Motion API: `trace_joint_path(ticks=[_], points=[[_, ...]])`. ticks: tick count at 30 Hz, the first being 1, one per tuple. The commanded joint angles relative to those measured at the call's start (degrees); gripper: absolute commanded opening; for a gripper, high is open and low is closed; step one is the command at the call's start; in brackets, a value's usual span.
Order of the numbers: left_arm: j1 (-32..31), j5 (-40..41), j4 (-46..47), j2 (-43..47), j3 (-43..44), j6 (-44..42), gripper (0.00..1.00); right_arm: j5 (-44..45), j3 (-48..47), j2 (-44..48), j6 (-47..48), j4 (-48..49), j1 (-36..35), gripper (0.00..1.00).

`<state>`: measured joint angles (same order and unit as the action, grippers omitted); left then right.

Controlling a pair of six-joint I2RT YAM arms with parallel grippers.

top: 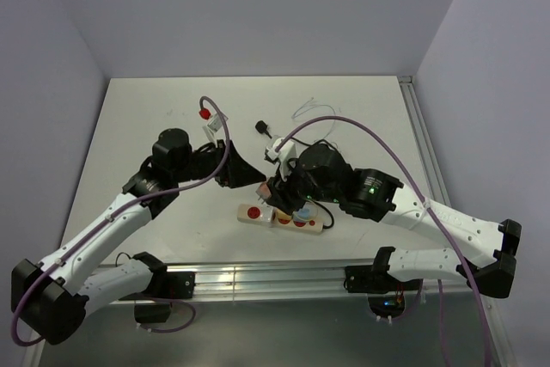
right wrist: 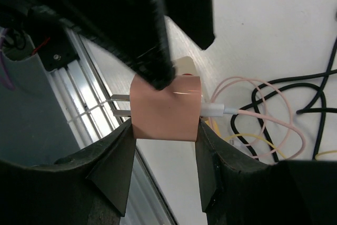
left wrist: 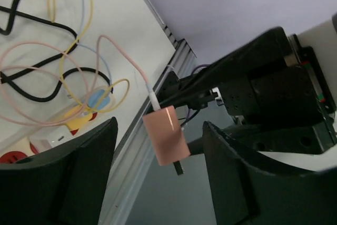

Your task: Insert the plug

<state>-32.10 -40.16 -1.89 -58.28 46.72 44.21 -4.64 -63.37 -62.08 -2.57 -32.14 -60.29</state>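
A pink plug block (right wrist: 166,108) with two metal prongs (right wrist: 120,106) and a white-pink cable sits pinched between my right gripper's (right wrist: 164,130) fingers, held in the air above the table. In the left wrist view the same plug (left wrist: 166,135) hangs in the wide gap of my open left gripper (left wrist: 158,183), touching neither finger. The wooden power strip (top: 258,215) with red switches lies on the table just below both grippers (top: 249,169) (top: 282,188); it also shows in the left wrist view (left wrist: 26,145), with yellow and blue plugs in it.
Black, pink, yellow and blue cables (left wrist: 47,72) loop over the table behind the strip. A small black plug (top: 261,127) lies farther back. An aluminium rail (top: 258,277) runs along the front edge.
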Motion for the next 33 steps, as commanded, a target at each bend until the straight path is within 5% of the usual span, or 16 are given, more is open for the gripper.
trace_joint_path(ticks=[1, 3, 17, 21, 23, 24, 26, 27, 29, 33], points=[[-1.7, -1.5, 2.1, 1.4, 0.0, 0.4, 0.70, 3.8, -2.7, 0.5, 0.9, 3.2, -0.7, 0.00], [-2.9, -1.6, 2.2, 1.4, -0.2, 0.3, 0.58, 4.2, -2.5, 0.8, 0.9, 3.4, -0.9, 0.00], [-7.0, 0.2, 4.5, 0.3, -2.0, 1.8, 0.52, 4.5, -2.3, 2.9, 0.0, 4.5, -1.2, 0.00], [-7.6, -1.6, 7.4, -0.5, -2.0, 3.2, 0.22, 4.6, -2.1, 2.9, -0.2, 4.5, -1.4, 0.01], [-8.0, -1.1, 7.1, -0.6, -1.7, 3.3, 0.00, 6.8, -2.0, 2.8, -0.6, 4.1, -1.5, 0.17], [-8.0, -0.2, 6.7, -0.4, -1.6, 3.2, 0.00, 7.2, -2.1, 2.8, -0.8, 3.9, -1.5, 0.36], [-8.1, 2.1, 3.9, -0.1, -1.0, 1.8, 0.00, 7.5, -2.1, 2.8, -1.6, 2.8, -1.5, 0.55], [-8.1, 3.0, 3.1, 0.6, -0.8, 1.2, 0.00, 7.4, -2.0, 3.1, -2.0, 2.4, -1.5, 0.88], [-8.1, 6.3, 0.2, 1.3, -0.2, -0.6, 0.00, 7.9, -0.5, 4.8, -3.7, 1.4, -1.5, 1.00], [-8.1, 8.3, 0.5, 4.2, -0.8, -2.6, 0.00, 6.9, 3.2, 10.1, -6.9, 1.2, -1.5, 1.00]])
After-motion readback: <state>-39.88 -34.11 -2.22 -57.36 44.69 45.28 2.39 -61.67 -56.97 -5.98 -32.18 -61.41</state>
